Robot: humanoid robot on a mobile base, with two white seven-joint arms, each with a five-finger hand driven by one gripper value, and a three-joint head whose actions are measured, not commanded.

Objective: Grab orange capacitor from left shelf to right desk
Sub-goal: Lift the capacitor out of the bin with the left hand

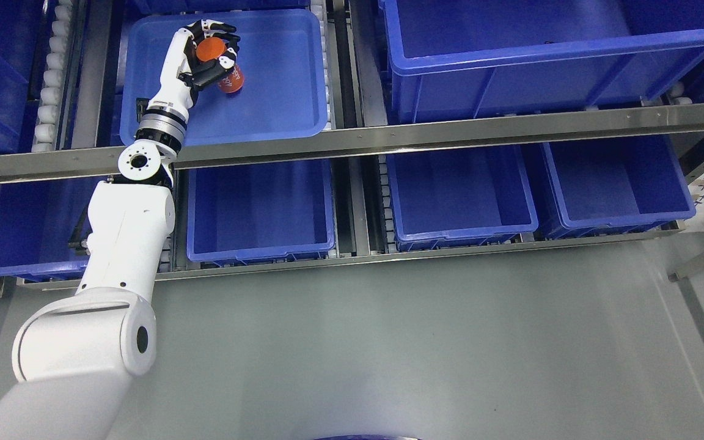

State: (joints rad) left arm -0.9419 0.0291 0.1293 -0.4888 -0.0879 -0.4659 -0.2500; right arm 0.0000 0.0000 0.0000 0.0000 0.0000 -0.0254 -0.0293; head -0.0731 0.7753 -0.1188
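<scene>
An orange cylindrical capacitor (222, 66) stands in a shallow blue tray (278, 91) on the upper shelf at the left. My left hand (210, 54) reaches up into the tray from the lower left, its black and white fingers (225, 38) curled around the capacitor's top and side. The capacitor's lower end shows below the hand, close to the tray floor. I cannot tell whether it is lifted or resting. My right arm is out of view.
A steel shelf rail (450, 131) crosses in front of the tray. A large deep blue bin (547, 55) sits at the upper right. Several blue bins (260, 208) line the lower shelf. Grey floor (419, 342) lies below.
</scene>
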